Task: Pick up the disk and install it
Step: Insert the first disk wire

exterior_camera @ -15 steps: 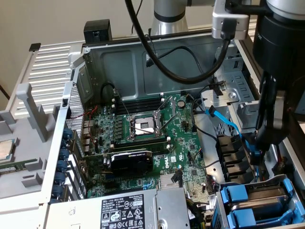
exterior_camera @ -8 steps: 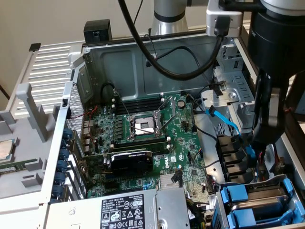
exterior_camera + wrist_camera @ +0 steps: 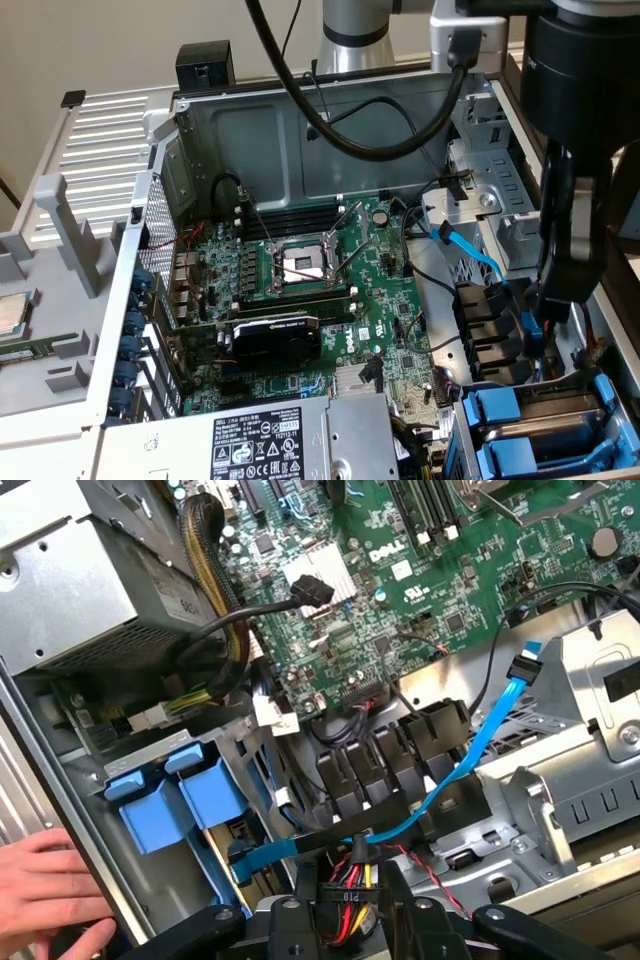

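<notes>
Saw the hand (image 3: pixel 552 305) low inside the open computer case (image 3: pixel 260 130), at 3 o'clock from the motherboard (image 3: pixel 400 335), over black power connectors (image 3: pixel 485 320) and a blue SATA cable (image 3: pixel 523 667). Could not tell its grip. Found two blue drive carriers (image 3: pixel 500 410) seated in the bay at 5 o'clock; could not tell which held the disk.

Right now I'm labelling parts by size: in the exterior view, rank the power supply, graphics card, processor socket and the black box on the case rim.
1. Power supply, though it sits nearest the camera.
2. Graphics card and processor socket: they look alike, so no ranking.
3. Black box.
</notes>
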